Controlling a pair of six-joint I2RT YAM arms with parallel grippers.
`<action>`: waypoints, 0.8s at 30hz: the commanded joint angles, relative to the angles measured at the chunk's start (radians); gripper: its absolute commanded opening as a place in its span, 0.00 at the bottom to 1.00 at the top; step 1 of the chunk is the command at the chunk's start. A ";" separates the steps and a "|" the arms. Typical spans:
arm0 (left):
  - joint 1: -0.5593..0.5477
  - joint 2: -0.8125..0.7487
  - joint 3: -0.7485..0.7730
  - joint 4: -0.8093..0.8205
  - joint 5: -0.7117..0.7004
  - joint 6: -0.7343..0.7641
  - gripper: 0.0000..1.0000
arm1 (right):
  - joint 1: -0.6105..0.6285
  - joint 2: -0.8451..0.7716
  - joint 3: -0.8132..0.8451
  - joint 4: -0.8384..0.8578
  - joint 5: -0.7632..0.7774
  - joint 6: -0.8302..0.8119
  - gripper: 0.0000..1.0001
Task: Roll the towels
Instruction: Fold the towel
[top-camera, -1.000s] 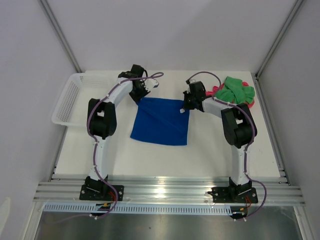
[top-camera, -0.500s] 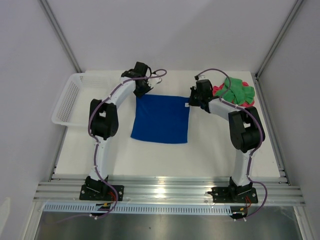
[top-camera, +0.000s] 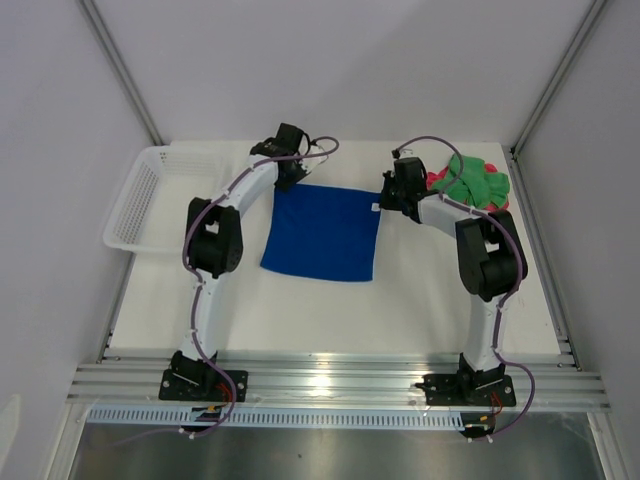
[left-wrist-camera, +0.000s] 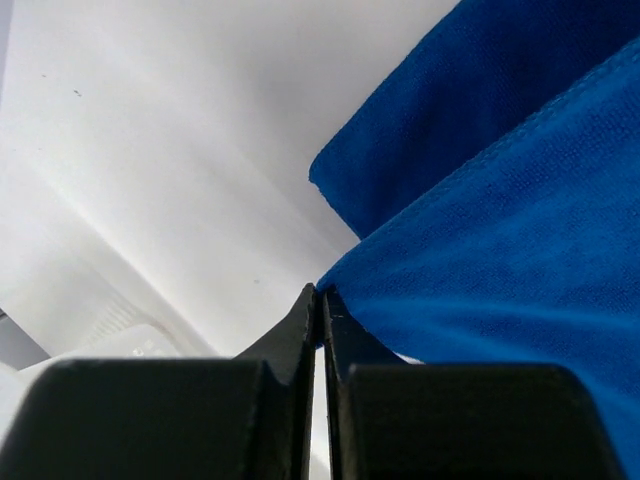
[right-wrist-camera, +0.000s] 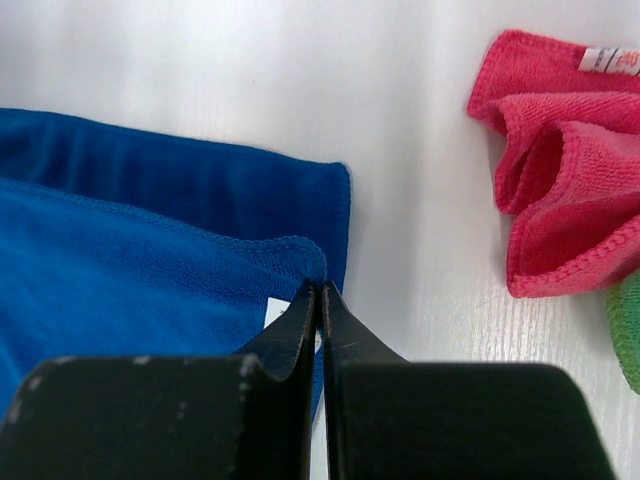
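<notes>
Table (top-camera: 330, 310): white surface carrying all three towels, with both arms reaching to its far half.
Blue towel (top-camera: 322, 232): spread nearly flat at the centre of the table, its two far corners lifted and doubled over.
Basket (top-camera: 140, 195): white mesh, at the table's left edge, apart from the towels.
Green towel (top-camera: 475, 183): crumpled at the far right, lying on the pink-red one.
Pink-red towel (right-wrist-camera: 560, 160): bunched in folds under the green, near the blue towel's right corner but apart from it.
Left gripper (left-wrist-camera: 318, 295): jaws pinched together on the blue towel's far left corner.
Right gripper (right-wrist-camera: 318, 290): jaws pinched on the far right corner, beside a small white label.
</notes>
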 joint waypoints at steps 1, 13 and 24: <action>-0.001 0.027 0.037 0.033 -0.055 0.006 0.05 | -0.016 0.032 0.034 0.025 0.018 0.003 0.00; -0.002 0.048 0.027 0.096 -0.092 -0.009 0.51 | -0.031 0.113 0.095 0.008 -0.024 0.004 0.21; -0.002 -0.106 -0.069 0.090 -0.132 -0.087 0.57 | -0.034 -0.001 0.106 -0.076 0.030 -0.061 0.44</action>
